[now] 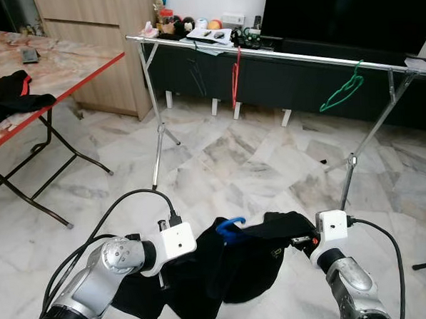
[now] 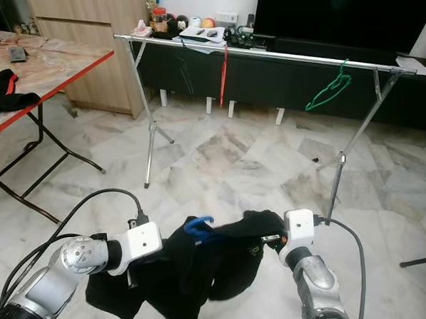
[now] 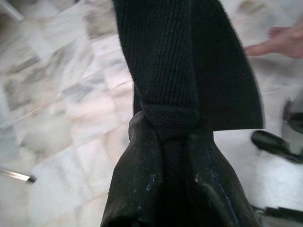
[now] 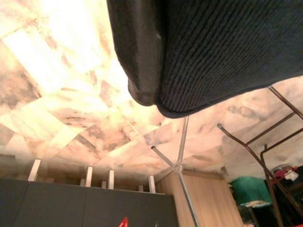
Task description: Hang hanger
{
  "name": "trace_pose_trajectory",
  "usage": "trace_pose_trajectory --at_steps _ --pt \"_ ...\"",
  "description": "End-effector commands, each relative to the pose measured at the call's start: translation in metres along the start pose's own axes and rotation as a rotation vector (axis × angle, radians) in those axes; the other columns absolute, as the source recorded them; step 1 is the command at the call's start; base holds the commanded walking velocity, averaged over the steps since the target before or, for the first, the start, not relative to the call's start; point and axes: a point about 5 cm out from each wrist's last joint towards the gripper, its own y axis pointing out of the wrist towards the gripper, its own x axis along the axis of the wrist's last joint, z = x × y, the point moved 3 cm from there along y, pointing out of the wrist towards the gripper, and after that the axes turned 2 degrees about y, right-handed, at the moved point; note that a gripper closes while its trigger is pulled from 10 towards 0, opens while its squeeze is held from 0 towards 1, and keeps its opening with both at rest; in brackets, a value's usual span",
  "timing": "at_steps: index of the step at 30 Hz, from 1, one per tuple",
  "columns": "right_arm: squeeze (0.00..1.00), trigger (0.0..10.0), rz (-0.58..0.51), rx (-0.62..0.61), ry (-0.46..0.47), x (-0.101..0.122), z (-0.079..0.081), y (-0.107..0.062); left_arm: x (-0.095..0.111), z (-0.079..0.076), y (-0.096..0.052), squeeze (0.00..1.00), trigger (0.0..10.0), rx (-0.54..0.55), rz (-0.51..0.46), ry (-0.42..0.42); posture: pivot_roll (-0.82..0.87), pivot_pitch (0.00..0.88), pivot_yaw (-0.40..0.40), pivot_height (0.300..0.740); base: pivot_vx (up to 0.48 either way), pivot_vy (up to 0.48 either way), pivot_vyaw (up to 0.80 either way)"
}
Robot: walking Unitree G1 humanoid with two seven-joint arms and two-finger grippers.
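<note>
Left wrist view looks along the left claw (image 3: 173, 189), whose two black fingers are pinched together on a fold of black knit garment (image 3: 184, 61). From the head views, the right claw (image 1: 303, 242) sits at the other side of the same cloth, buried in it, and its wrist view has the dark knit pressed against one finger (image 4: 137, 52); whether that claw is clamped I cannot tell.

Between the two claws the garment (image 1: 233, 265) hangs low over the marble floor (image 1: 227, 159), draped on a blue hanger (image 1: 229, 226) whose hook pokes up out of the collar. I judge the hanger's long axis runs roughly from one claw to the other, across the robot's front, with the hook pointing up and its tip toward the robot's right.

Ahead stands the silver clothes rail (image 1: 300, 55), carrying a red hanger (image 1: 235, 76) and a green hanger (image 1: 341, 90). By my reading the garment is picked up, but the approach, lift and hooking are all left.
</note>
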Motion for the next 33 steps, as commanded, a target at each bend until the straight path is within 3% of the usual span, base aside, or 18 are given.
trace_pose_trajectory --at_steps 1,3,6,10,18,24,25,26,30,33 --pt "0.00 0.0 0.018 -0.005 -0.016 0.000 -0.007 -0.002 0.003 -0.006 -0.010 0.00 10.0 -0.063 -0.045 0.024 0.09 0.057 -0.097 0.740 0.000 0.000 0.00" --pt "0.00 0.0 0.042 0.026 -0.025 -0.002 -0.005 -0.003 0.003 -0.008 -0.024 0.00 10.0 -0.107 -0.088 0.013 0.09 0.057 -0.098 0.740 0.000 0.000 0.00" --pt "0.00 0.0 0.061 0.050 -0.034 -0.005 -0.003 -0.003 0.004 -0.006 -0.031 0.00 10.0 -0.118 -0.128 -0.016 0.09 0.055 -0.104 0.740 0.000 0.000 0.00" --pt "0.00 0.0 0.113 0.083 -0.060 -0.017 0.000 -0.008 0.006 0.010 -0.047 0.00 10.0 -0.069 -0.187 -0.031 0.08 0.055 -0.104 0.740 0.000 0.000 0.00" --pt "0.00 0.0 0.134 0.083 -0.067 -0.020 -0.002 -0.011 0.003 0.013 -0.054 0.00 10.0 -0.104 -0.162 0.015 0.09 0.055 -0.105 0.740 0.000 0.000 0.00" --pt "0.00 0.0 0.255 0.129 -0.124 -0.041 -0.001 -0.021 0.012 -0.003 -0.048 0.00 10.0 -0.225 -0.205 0.016 0.08 0.054 -0.107 0.740 0.000 0.000 0.00" --pt "0.00 0.0 0.310 0.131 -0.169 -0.051 -0.003 -0.026 0.007 -0.005 -0.046 0.00 10.0 -0.247 -0.144 0.058 0.08 0.054 -0.106 0.740 0.000 0.000 0.00" --pt "0.00 0.0 0.310 0.131 -0.169 -0.051 -0.003 -0.026 0.007 -0.005 -0.046 0.00 10.0 -0.247 -0.144 0.058 0.08 0.054 -0.106 0.740 0.000 0.000 0.00" --pt "0.00 0.0 0.366 0.126 -0.214 -0.060 -0.005 -0.032 -0.014 -0.002 -0.040 0.00 10.0 -0.235 0.035 0.179 0.08 0.054 -0.102 0.740 0.000 0.000 0.00" --pt "0.00 0.0 0.380 0.129 -0.224 -0.062 -0.003 -0.032 -0.021 0.001 -0.033 0.00 10.0 -0.188 0.076 0.181 0.08 0.055 -0.100 0.740 0.000 0.000 0.00"
